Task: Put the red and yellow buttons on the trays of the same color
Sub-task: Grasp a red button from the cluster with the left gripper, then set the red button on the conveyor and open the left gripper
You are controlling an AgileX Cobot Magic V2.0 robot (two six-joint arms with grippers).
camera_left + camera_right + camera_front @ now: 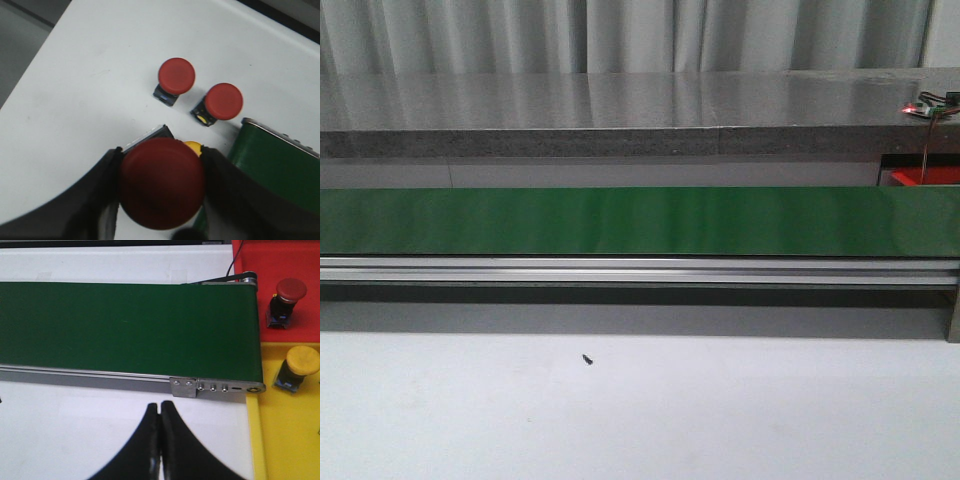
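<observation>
In the left wrist view my left gripper [161,160] is shut on a large red button [161,182], its dark fingers pressing both sides of the cap. Two more red buttons [176,76] [223,101] stand upright on the white table beyond it. In the right wrist view my right gripper [160,407] is shut and empty over the white table. A red button [291,289] stands on the red tray [280,260] and a yellow button [301,360] on the yellow tray [285,440]. Neither gripper shows in the front view.
The green conveyor belt [640,220] runs across the front view with its aluminium rail [640,270] in front. Its end [215,340] reaches the trays; its other end [275,160] lies beside the held button. A small dark speck [587,359] lies on the table.
</observation>
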